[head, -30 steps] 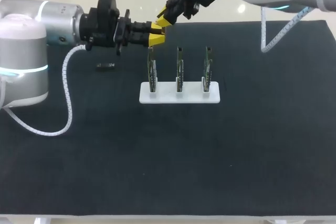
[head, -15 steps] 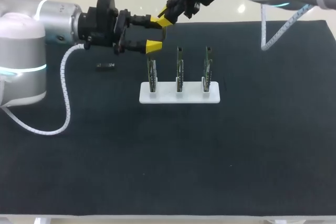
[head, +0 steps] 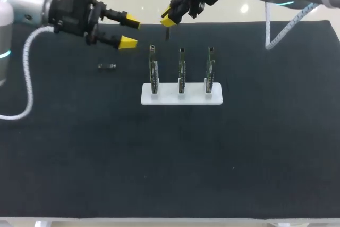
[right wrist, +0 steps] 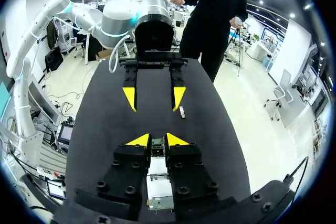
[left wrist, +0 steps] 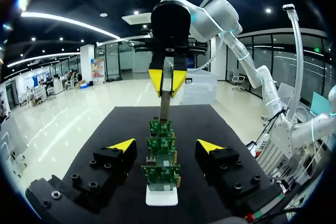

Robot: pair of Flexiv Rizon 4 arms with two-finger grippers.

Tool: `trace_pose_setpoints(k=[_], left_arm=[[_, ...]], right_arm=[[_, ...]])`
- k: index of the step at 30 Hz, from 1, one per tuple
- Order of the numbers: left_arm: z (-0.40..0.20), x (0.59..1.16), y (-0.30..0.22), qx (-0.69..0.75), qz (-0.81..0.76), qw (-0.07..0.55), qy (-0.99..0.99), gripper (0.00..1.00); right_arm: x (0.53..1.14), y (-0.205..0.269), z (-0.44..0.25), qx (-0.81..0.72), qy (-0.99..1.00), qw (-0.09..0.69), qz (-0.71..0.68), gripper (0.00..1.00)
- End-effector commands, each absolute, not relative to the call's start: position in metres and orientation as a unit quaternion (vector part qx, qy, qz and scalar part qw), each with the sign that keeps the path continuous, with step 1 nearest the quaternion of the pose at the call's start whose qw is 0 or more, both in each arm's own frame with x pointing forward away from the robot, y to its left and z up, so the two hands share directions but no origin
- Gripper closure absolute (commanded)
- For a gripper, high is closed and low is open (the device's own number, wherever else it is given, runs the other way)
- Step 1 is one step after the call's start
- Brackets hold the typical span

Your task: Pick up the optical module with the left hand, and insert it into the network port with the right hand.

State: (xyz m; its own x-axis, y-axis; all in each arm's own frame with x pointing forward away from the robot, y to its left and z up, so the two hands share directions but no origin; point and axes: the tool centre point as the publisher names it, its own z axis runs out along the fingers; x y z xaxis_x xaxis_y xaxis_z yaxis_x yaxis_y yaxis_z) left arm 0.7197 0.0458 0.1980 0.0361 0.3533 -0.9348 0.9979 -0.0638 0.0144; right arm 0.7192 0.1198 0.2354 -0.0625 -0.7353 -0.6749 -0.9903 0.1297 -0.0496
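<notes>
The head camera sits above and behind, looking down on the whole black cloth-covered desk (head: 170,158). The left wrist camera looks along the left pincer (left wrist: 167,145), close over the white stand of three green circuit boards (left wrist: 161,196), facing the right pincer (left wrist: 168,81). The right wrist camera looks back the opposite way across that stand.

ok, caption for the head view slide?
Right hand holds the module near the boards; left hand open, off to the side.
</notes>
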Motion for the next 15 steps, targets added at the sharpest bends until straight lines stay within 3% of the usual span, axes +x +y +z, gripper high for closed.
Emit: trace_pose_setpoints(k=[1, 15], left_arm=[[0.205, 0.718, 0.069, 0.624, -0.393, 0.364, 0.569, 0.00], [0.199, 0.719, 0.123, 0.658, -0.367, 0.308, 0.581, 0.00]], right_arm=[[0.722, 0.119, 0.234, -0.623, 0.692, 0.288, 0.224, 1.00], [0.727, 0.121, 0.229, -0.631, 0.682, 0.293, 0.227, 1.00]])
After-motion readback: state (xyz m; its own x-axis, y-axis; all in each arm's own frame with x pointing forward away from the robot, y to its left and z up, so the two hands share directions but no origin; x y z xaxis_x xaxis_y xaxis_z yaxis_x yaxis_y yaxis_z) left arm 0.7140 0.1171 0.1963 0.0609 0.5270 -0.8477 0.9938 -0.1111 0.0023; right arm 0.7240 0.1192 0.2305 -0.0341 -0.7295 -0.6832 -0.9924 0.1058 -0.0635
